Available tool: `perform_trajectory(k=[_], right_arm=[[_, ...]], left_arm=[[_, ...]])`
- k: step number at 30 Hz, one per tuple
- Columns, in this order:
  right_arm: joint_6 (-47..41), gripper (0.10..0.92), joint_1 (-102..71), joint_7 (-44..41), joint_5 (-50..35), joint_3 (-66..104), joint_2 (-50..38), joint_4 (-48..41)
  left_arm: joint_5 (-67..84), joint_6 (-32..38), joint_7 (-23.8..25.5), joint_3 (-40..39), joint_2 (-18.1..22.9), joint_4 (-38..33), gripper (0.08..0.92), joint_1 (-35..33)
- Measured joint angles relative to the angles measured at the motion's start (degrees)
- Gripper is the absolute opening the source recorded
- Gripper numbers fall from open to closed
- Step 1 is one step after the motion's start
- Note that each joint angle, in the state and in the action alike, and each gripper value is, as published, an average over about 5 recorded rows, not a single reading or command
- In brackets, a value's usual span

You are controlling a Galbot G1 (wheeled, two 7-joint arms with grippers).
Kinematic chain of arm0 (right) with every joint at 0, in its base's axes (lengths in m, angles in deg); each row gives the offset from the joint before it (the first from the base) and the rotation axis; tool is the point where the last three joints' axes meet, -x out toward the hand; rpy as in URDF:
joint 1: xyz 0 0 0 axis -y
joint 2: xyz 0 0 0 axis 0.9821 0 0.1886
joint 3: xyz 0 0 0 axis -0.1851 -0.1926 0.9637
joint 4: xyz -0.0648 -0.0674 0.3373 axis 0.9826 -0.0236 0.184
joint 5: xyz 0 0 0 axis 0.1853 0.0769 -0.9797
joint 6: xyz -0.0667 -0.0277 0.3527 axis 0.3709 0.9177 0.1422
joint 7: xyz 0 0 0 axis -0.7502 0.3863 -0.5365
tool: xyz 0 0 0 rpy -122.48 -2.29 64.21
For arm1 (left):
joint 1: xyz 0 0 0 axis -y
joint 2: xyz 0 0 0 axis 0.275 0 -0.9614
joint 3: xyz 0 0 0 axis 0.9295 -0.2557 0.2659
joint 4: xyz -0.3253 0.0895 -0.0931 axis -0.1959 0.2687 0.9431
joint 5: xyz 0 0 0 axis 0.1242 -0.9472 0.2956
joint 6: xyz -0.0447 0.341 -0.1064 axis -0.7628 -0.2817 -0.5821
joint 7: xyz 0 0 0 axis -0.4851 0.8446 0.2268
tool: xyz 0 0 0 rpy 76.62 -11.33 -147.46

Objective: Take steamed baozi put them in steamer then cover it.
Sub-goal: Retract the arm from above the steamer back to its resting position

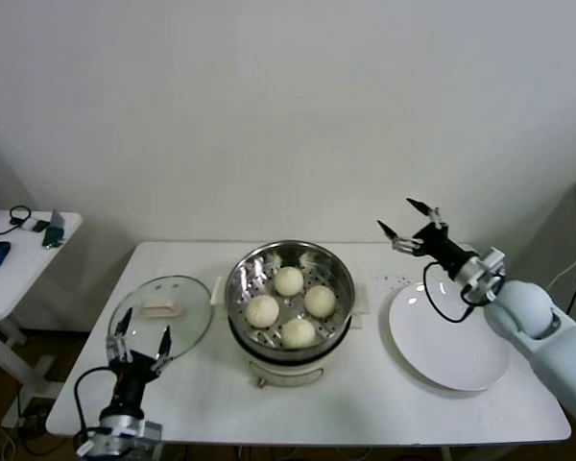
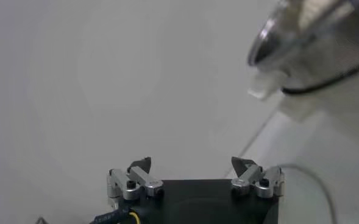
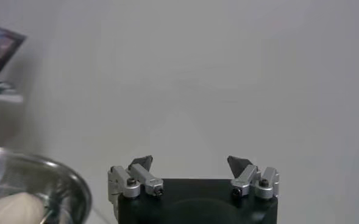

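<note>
My left tool (image 1: 142, 336) sits nearest me, at the front left corner of the tabletop (image 1: 365, 408), pointing level ahead with its fingers spread wide and nothing between them. Its tips stand just in front of the cover (image 1: 160, 309), which lies flat on the tabletop to the left of the steamer (image 1: 289, 300), its cream handle facing up. From my left wrist I see the same wide-spread fingers (image 2: 139, 168) empty, with the steamer's rim (image 2: 313, 36) off to one side.

The steamer stands at the middle of the tabletop, uncovered. All four steamed baozi (image 1: 290, 306) rest on its perforated tray, close together in a loose diamond.

To the right of the steamer lies a white plate (image 1: 449, 336), bare, its far rim under my right forearm.

My right tool (image 1: 408, 221) is farthest out, raised above the back right part of the tabletop, beyond the plate and apart from the steamer. Its fingers are fully spread and hold nothing. My right wrist view shows those open fingers (image 3: 141, 164) against the wall, with the steamer's edge (image 3: 63, 182) and one bun (image 3: 13, 209) at the corner.
</note>
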Motion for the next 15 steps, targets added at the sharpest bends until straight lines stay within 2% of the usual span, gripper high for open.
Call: perform_trajectory(k=[8, 15], right_arm=[[-1.0, 0.823, -14.6, 0.3, 1.6, 17.2, 6.8, 1.2], [-2.4, 0.823, -23.6, 0.1, 3.1, 25.9, 11.8, 3.3]], left_arm=[[-15.5, -5.1, 2.9, -1.8, -3.3, 3.2, 0.823, 3.0], [-25.2, -7.0, 4.6, -3.9, -5.1, 9.5, 0.823, 8.2]])
